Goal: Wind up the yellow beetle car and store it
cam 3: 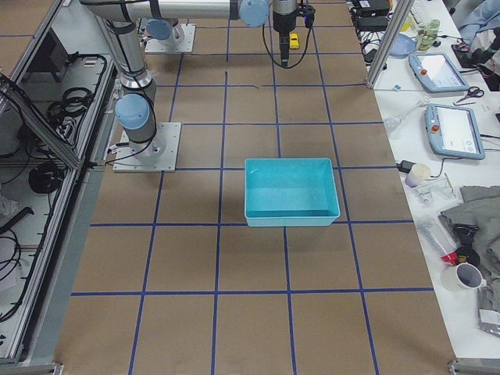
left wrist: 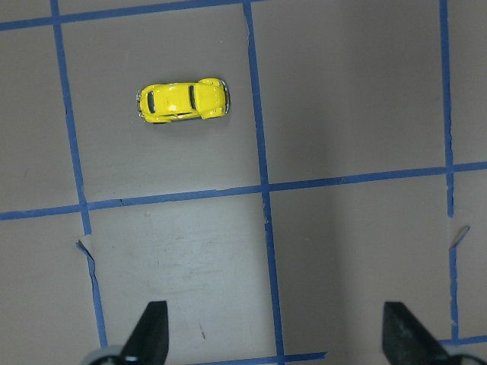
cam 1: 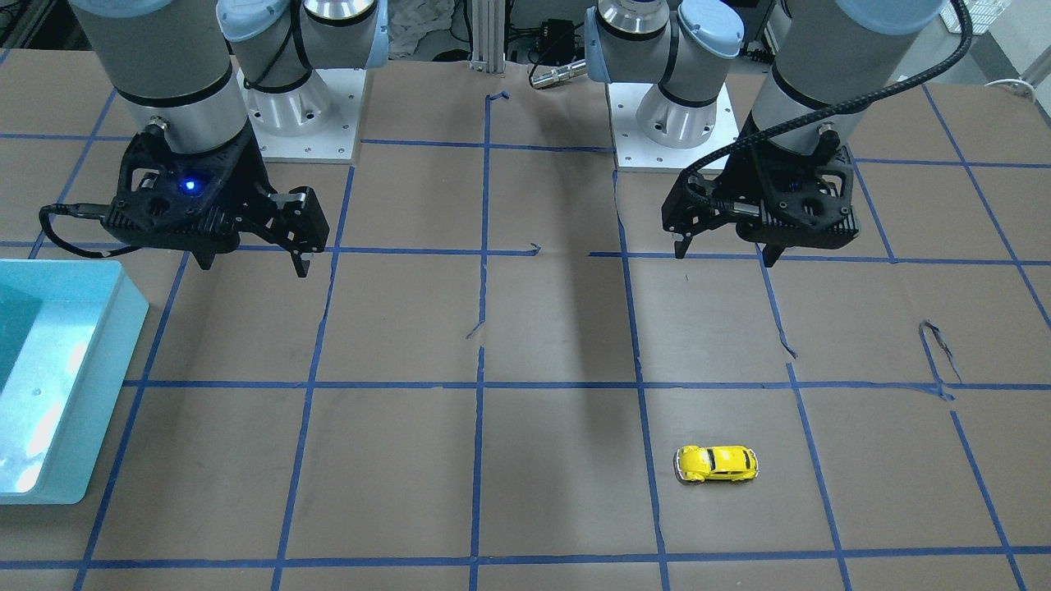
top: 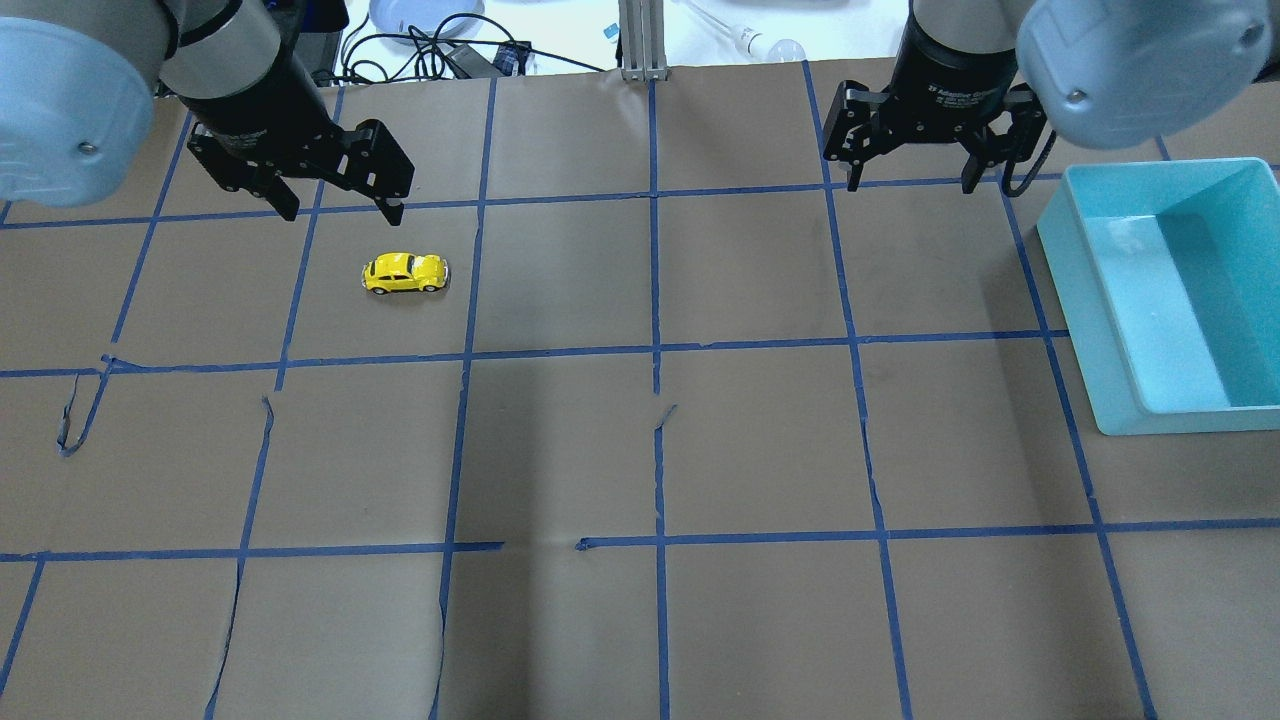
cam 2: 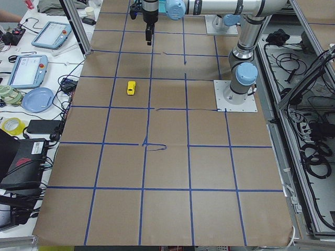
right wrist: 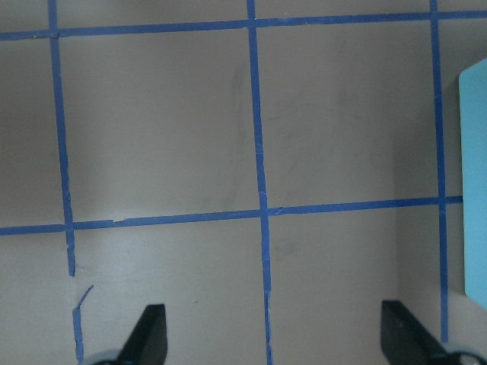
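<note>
My left gripper (top: 343, 213) hangs high with its fingers wide apart and nothing between them; my right gripper (top: 911, 186) is likewise spread and empty, just beside the teal bin (top: 1090, 320) on the far right. The yellow beetle car (top: 405, 273) stands on its wheels on the left half of the table (top: 650, 450), lengthwise left to right, well apart from the bin. In my left wrist view it sits up and to the left, well beyond my fingertips (left wrist: 148, 331), so I am not yet over it. The step, I judge, is the reach: centre over the car, turn the wrist a quarter so the pads meet its narrow sides, come down slowly, and close gently; the car is tiny and could roll or skid away.
</note>
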Robot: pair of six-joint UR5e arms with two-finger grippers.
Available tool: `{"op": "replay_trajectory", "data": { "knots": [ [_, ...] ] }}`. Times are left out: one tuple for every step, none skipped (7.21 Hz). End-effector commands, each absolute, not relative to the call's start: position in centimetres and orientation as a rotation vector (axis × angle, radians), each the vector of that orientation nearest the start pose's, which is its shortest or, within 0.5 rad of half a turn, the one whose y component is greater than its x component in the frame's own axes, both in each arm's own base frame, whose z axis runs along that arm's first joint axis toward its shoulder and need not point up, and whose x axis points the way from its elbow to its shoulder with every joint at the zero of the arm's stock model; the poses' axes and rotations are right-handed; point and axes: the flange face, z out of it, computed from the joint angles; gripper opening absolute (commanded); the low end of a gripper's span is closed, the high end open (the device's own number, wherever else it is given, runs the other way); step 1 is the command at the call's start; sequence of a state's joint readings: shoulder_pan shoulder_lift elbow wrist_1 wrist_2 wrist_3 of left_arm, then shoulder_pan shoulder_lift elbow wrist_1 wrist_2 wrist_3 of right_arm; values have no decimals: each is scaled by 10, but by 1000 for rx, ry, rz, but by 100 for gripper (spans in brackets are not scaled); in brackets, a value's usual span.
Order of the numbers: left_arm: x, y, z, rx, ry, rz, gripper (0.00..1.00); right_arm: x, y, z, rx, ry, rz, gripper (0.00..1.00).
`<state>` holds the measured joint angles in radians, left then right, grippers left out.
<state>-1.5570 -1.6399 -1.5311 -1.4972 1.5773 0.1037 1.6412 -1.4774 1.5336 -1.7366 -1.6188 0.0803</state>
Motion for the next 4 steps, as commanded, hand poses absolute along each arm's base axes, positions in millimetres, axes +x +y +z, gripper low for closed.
{"op": "replay_trajectory", "data": {
  "knots": [
    [-125, -528, 479, 141, 3129, -67, 100, 172, -541, 451, -66, 3103, -127, 100],
    [-124, -528, 479, 148, 3127, -66, 100, 172, -537, 457, -66, 3117, -130, 100],
    [-123, -527, 482, 120, 3125, -73, 100, 170, -537, 456, -63, 3123, -143, 100],
    [-123, -536, 476, 67, 3127, -100, 100, 171, -543, 452, -52, 3103, -138, 100]
  ]
}}
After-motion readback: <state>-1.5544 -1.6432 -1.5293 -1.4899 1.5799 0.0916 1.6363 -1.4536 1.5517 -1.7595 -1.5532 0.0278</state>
